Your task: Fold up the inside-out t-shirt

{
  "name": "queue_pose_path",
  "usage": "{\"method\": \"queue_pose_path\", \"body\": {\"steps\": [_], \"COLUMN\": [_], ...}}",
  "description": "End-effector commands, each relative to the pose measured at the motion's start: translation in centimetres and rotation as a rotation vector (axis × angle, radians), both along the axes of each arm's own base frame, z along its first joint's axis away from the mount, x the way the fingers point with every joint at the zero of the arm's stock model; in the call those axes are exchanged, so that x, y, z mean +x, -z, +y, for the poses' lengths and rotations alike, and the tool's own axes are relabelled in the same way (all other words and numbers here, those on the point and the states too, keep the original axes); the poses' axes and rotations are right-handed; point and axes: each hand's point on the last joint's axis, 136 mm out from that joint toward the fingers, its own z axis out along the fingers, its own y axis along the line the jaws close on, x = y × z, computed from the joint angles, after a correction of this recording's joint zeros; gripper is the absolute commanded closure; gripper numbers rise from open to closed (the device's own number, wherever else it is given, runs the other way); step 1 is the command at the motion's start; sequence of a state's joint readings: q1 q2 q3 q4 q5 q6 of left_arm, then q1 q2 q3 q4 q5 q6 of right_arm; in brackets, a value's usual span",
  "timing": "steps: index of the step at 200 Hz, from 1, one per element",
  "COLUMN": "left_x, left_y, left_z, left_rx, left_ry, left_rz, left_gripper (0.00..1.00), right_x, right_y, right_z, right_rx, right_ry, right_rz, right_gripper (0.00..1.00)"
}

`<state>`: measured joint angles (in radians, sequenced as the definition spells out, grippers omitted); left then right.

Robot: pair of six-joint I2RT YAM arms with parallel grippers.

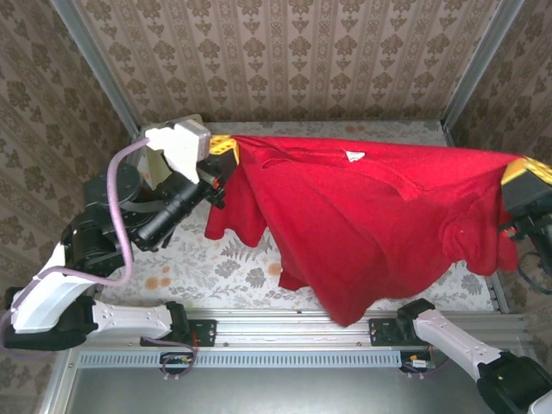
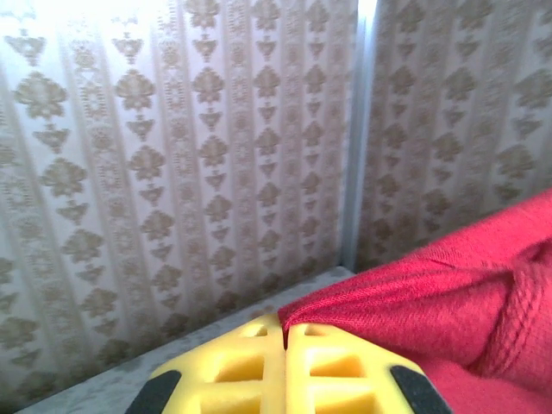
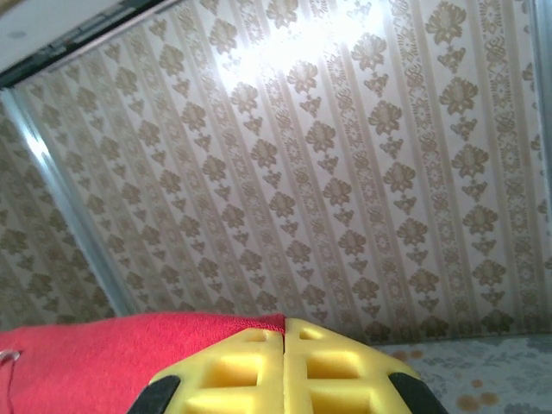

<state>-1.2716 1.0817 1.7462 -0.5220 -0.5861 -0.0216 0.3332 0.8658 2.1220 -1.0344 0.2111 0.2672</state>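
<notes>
could slip free at the left gripper (image 1: 222,148), pinched shut on only a thin edge of the inside-out t-shirt (image 1: 362,216), if tugged any tauter. might land bunched on the table (image 1: 207,267) when lowered, with so much loose cloth sagging mid-span. same thin hold at the right gripper (image 1: 520,170), also shut on a cloth edge. strung between the 2 claws: starts at the left gripper, droops below and toward the near rail (image 1: 293,323), ends at the right gripper.
</notes>
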Motion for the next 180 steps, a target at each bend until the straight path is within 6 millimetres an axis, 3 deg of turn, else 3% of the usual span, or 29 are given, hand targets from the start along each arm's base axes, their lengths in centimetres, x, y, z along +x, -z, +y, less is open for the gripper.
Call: {"method": "queue_pose_path", "body": {"steps": [1,12,41,77,102,108,144,180], "left_x": [4.5,7.5,15.4,22.9,27.1,28.1,32.9,36.7], "left_y": [0.1,2.4,11.1,23.1,29.7,30.8,37.3,40.2], "left_z": [1.1,0.9,0.6,0.7,0.2,-0.2,-0.9,-0.9], "left_rx": [0.084,0.134,0.219,0.274,0.302,0.307,0.353,0.337], "left_ry": [-0.273,-0.343,-0.450,-0.511,-0.501,-0.494,-0.512,-0.539], "left_rz": [-0.022,0.055,0.307,0.609,0.753,0.777,0.906,0.946], "left_gripper": [1.00,1.00,1.00,1.00,1.00,1.00,1.00,1.00], "right_x": [6.6,9.2,16.2,24.6,29.9,31.2,37.8,42.3], "right_y": [1.7,3.2,9.3,21.0,28.5,30.8,37.8,41.2], "right_z": [-0.4,-0.3,1.4,3.0,2.5,2.3,1.8,1.0], "right_rx": [-0.064,-0.088,-0.150,-0.203,-0.157,-0.159,-0.148,-0.154], "right_ry": [0.156,0.205,0.242,0.255,0.258,0.264,0.263,0.290], "right_rz": [0.099,0.152,0.285,0.536,0.686,0.741,0.881,0.940], "right_gripper": [1.00,1.00,1.00,1.00,1.00,1.00,1.00,1.00]}}
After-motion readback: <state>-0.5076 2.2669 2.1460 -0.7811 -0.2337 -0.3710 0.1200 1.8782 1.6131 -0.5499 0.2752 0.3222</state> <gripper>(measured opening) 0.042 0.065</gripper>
